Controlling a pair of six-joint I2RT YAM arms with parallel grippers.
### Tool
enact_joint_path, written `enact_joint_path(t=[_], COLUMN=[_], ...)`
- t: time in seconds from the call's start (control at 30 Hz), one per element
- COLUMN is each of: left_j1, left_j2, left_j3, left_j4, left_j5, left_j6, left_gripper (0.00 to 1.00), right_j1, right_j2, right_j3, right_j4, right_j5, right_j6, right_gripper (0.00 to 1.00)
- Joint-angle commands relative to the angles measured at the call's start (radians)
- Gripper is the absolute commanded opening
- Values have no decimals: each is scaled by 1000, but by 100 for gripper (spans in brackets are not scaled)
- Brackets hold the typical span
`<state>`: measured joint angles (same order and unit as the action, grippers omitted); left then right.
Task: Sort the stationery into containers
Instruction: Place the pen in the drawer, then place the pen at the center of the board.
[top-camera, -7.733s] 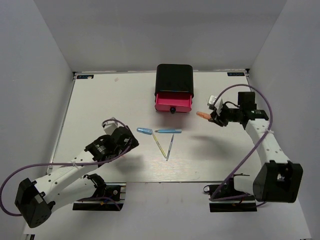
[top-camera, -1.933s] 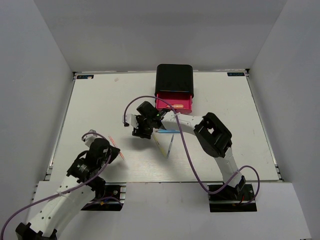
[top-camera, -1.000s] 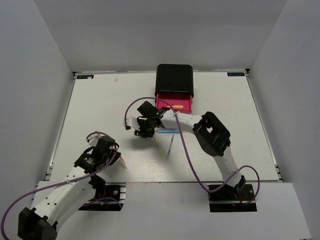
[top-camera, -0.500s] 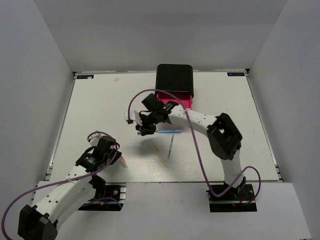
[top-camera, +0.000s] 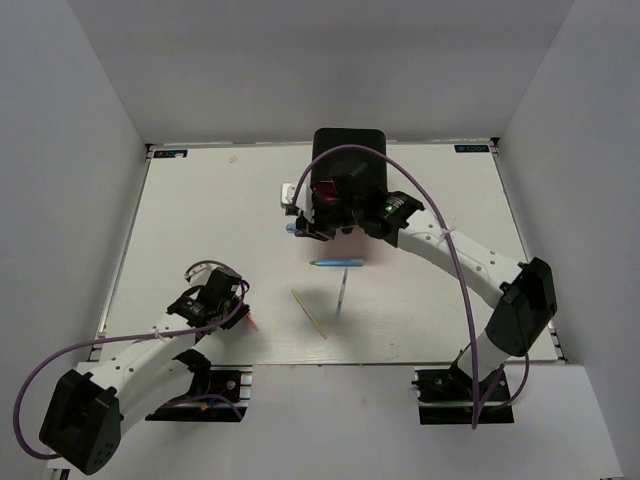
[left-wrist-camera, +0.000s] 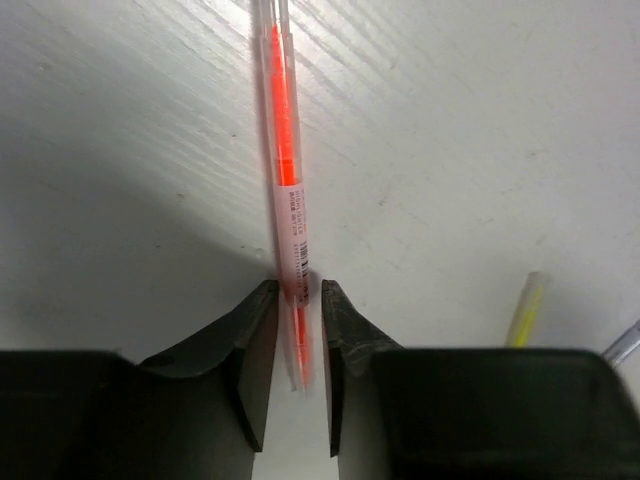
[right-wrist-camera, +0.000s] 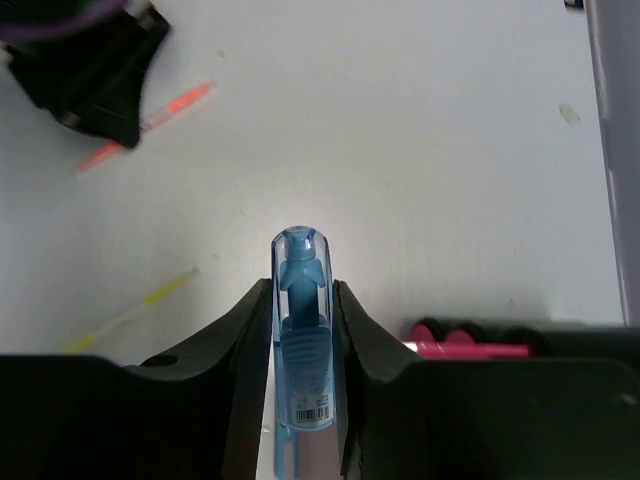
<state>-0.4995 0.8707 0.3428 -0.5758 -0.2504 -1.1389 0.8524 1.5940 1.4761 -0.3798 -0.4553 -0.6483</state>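
Note:
The black cabinet (top-camera: 349, 150) stands at the far middle of the table, with a pink drawer front (right-wrist-camera: 470, 349) showing under my right arm. My right gripper (top-camera: 300, 222) hovers at the cabinet's front left, shut on a light blue marker (right-wrist-camera: 303, 380) that sticks out past the fingertips. My left gripper (left-wrist-camera: 297, 300) sits low at the near left, open. Its jaws loosely straddle the end of a red-orange pen (left-wrist-camera: 283, 150) lying on the table. A light blue pen (top-camera: 335, 262), a blue-grey stick (top-camera: 341, 293) and a yellow stick (top-camera: 309, 313) lie mid-table.
The right arm arcs across the table's right half toward the cabinet, its purple cable looping above it. The left arm lies along the near left edge. White walls enclose the table on three sides.
My right gripper has carried the light blue marker up from mid-table to the cabinet's front. My left gripper has loosened its jaws round the red-orange pen, which now rests on the table.

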Motion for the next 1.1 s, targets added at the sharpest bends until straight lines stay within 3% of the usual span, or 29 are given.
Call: enact_joint_path(t=[0.0,0.4,0.43,0.53,0.6,0.73,0.9,0.93,0.97,1.0,1.03,1.07], left_j1=[-4,-4,-4,-4,-4,-4,-4,-4,-4,-4,-4,-4], left_j2=[22,4,-8,-41,-74,-153,-183,-183,-197,-206,-220,-220], left_j3=[-16,-16,-7,24,56,119,176,176,176,176,176,176], left_j4=[-10,-38,-51,-91,-110,-185,-233,-233,-233,-233,-233,-222], left_j5=[0,19,19,19,19,-3,-13,-13,-13,-13,-13,-13], left_j6=[11,11,11,11,11,33,67,77,88,88,88,99], left_gripper=[37,51,51,55,56,66,66,66,66,66,66,66], right_j1=[-79,-245,-250,-254,-257,-272,-273,-273,-274,-279,-277,-280], right_j2=[3,40,46,61,61,29,-60,-95,-142,-161,-186,-234], right_j3=[-23,-40,-49,-59,-65,-56,-69,-86,-158,-189,-251,-278], right_j4=[50,78,68,56,61,90,117,189,215,241,264,289], right_j5=[125,150,147,135,135,133,130,160,173,184,229,219], right_j6=[-10,-137,-143,-159,-146,-100,-9,10,31,105,148,180], right_gripper=[12,13,15,41,53,56,59,61,65,82,83,72])
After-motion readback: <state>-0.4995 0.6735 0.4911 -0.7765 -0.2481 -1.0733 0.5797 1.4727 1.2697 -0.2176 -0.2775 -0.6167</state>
